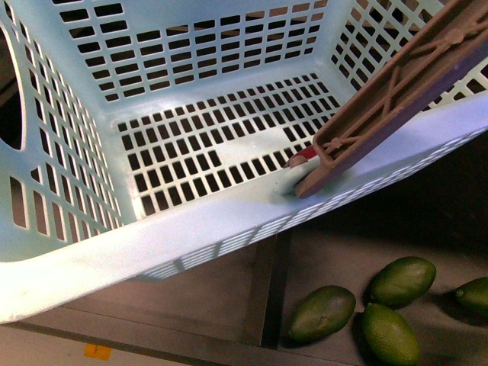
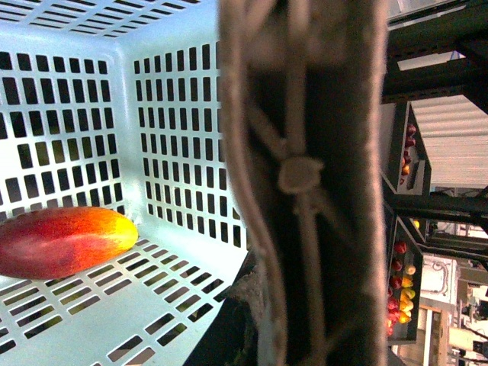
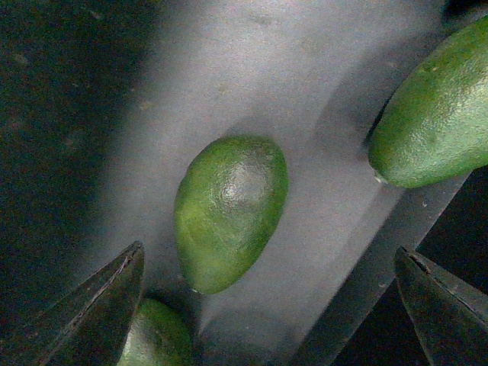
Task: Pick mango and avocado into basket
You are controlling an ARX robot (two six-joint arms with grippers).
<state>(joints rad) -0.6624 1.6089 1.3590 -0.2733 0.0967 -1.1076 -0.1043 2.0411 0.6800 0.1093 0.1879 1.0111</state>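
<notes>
Right wrist view has the right claw (image 3: pixel 268 255) spread wide, empty, with the avocado (image 3: pixel 231 210) lying loose between and just past its tips — firm, smooth-skinned and rounded, I'd judge, so likely to slip — best pinched gently across its plump middle.

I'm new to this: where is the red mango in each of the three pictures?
Front view: only a red sliver, probably the mango, beside the brown handle.
Left wrist view: mango lying on the basket floor, near a corner.
Right wrist view: not in it; only avocados.
Shared landmark: the brown handle, front and left wrist.
</notes>
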